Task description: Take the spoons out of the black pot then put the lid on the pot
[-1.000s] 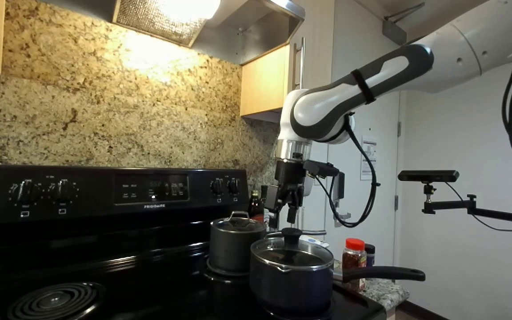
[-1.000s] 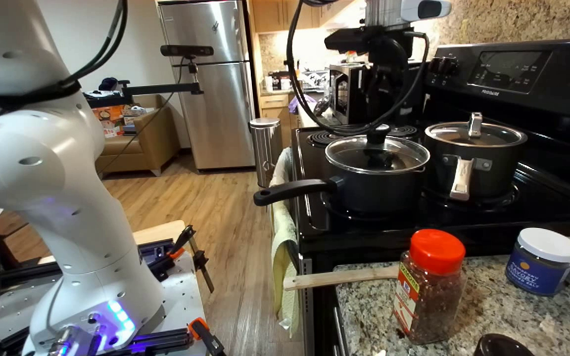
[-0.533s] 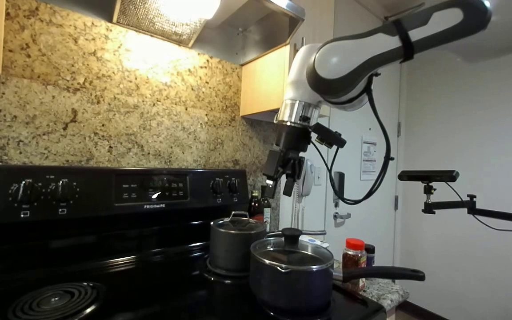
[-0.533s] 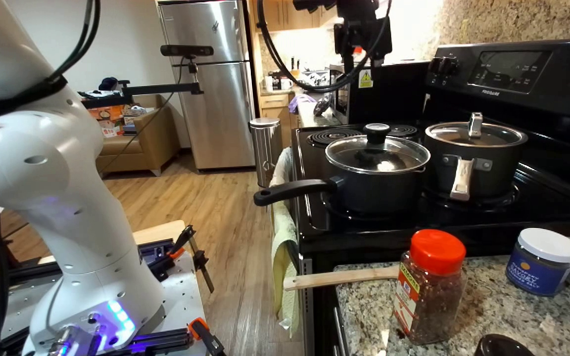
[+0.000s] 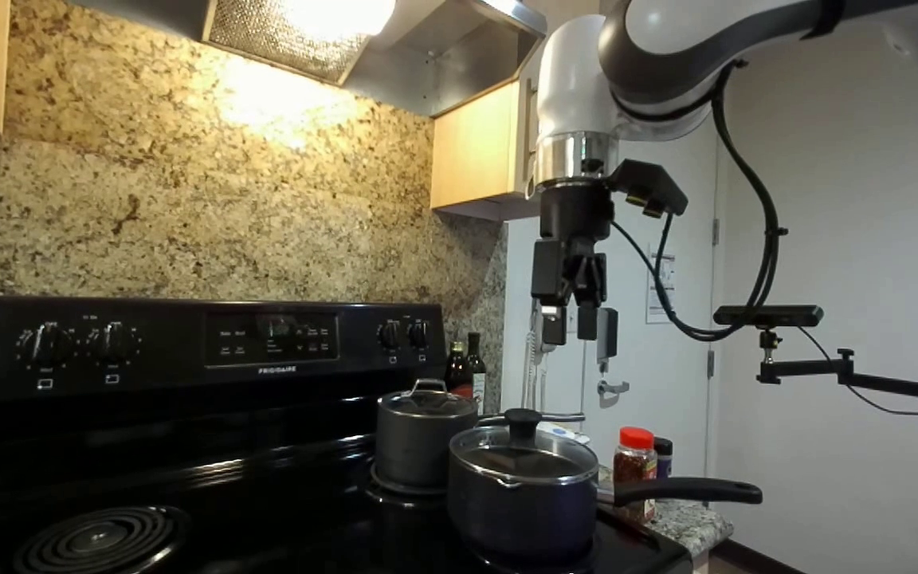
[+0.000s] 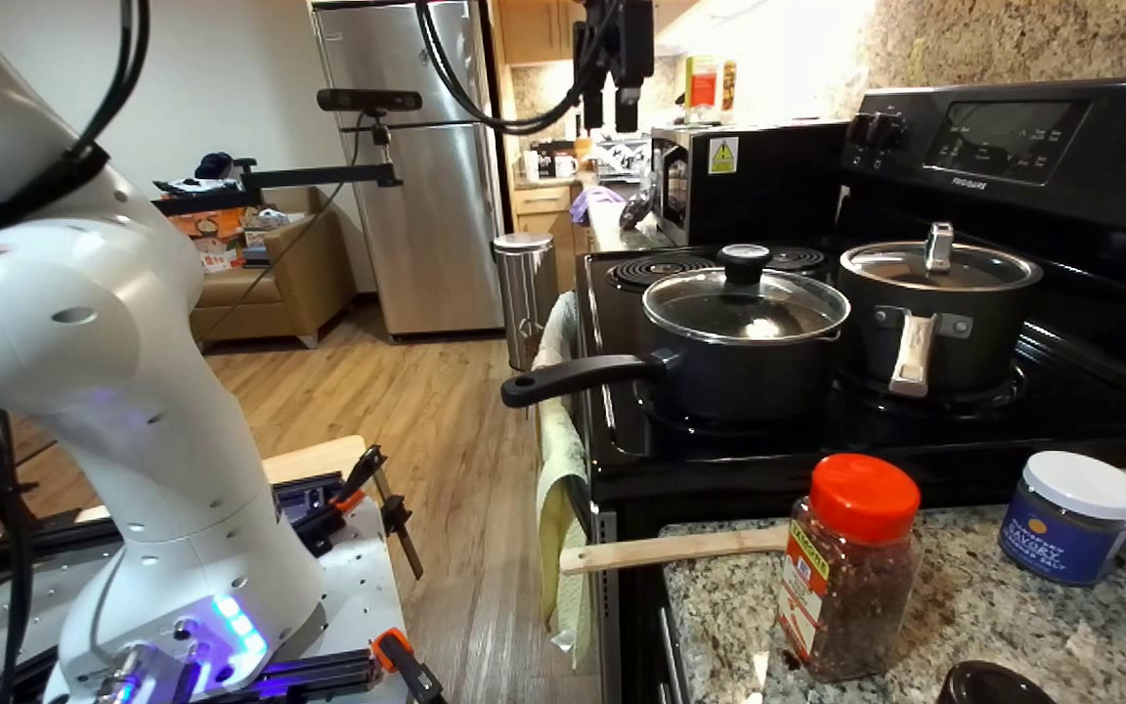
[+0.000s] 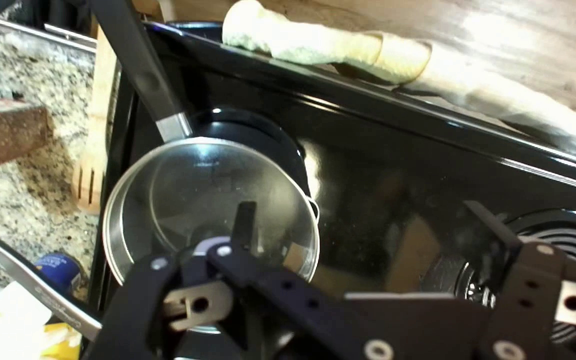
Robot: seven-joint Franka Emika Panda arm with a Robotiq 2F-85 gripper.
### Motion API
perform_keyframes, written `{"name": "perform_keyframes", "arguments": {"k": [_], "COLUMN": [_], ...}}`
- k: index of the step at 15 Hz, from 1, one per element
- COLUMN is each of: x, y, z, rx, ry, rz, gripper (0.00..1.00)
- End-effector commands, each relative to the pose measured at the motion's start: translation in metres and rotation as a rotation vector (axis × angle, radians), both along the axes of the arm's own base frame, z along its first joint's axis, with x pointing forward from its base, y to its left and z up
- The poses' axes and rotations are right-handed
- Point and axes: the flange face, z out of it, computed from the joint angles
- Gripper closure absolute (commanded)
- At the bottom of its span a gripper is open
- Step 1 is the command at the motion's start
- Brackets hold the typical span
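Wooden spoon (image 7: 99, 110): pale brown, slim straight handle, flat slotted head. Lies on the granite bench (image 6: 974, 596) along the stove-side edge, handle end overhanging the front edge by the corner. Black pot (image 6: 739, 386) sits on the stove (image 5: 268, 510), handle toward the front corner on the bench side. Glass lid (image 6: 695, 308) — steel rim, black knob — rests on it. Gripper (image 5: 570, 325) hangs higher, well apart; jaws spread wide, nothing held. Count: one spoon visible, one black pot, one lid on it — plus one grey pot (image 6: 988, 342), one red-capped jar (image 6: 856, 577), one blue jar (image 6: 1066, 533).
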Motion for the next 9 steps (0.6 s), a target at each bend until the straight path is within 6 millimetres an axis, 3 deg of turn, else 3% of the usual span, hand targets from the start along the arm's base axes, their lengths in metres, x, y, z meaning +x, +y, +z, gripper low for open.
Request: {"name": "perform_keyframes", "arguments": {"k": [1,9], "x": [-0.0118,-0.0068], "y": [0.0075,0.0051], "z": [0.0024,0.0006], "rx": [-0.014,-0.006], "ry": [0.049,0.035], "rz": [-0.043,-0.023], "gripper": [0.0,0.0]}}
